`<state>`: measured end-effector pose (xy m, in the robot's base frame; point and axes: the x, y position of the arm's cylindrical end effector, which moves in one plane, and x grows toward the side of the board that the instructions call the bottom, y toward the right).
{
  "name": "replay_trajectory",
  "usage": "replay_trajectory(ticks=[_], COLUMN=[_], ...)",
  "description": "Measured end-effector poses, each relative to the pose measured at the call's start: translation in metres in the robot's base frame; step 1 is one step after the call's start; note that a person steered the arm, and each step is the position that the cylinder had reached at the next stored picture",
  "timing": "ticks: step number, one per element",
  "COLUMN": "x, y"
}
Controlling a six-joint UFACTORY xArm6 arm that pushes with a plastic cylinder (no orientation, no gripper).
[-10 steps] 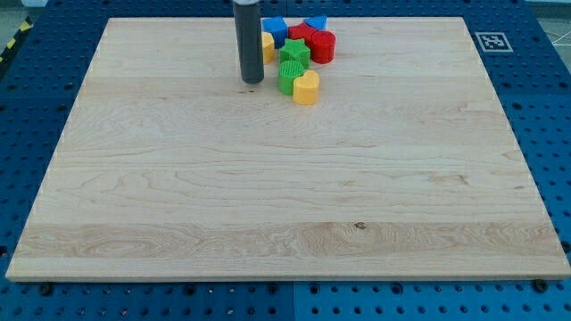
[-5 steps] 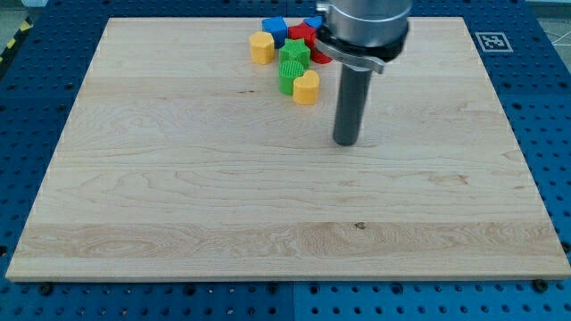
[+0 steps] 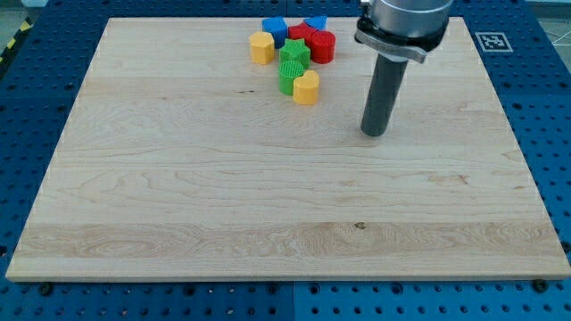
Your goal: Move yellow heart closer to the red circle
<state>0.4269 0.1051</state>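
Observation:
The yellow heart (image 3: 306,87) lies on the wooden board (image 3: 223,196) near the view's top, touching a green block (image 3: 287,78) on its left. The red circle (image 3: 323,45) stands a short way above and right of the heart, in a cluster with a green star (image 3: 293,53), a red block (image 3: 302,34), two blue blocks (image 3: 275,28) (image 3: 315,23) and a yellow block (image 3: 261,47). My tip (image 3: 374,133) rests on the board to the right of and slightly below the heart, apart from every block.
A black-and-white marker tag (image 3: 492,41) sits at the board's top right corner. Blue perforated table (image 3: 553,107) surrounds the board on all sides.
My tip has swung from left of the cluster to its right side, then a little further right and up. The blocks have not moved.

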Motion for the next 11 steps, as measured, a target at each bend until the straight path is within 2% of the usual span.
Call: replay_trajectory(ticks=[2,4,7,10,11], x=[-0.004,-0.026,-0.079,-0.102,-0.096], y=[-0.047,-0.077,-0.081,-0.084,-0.084])
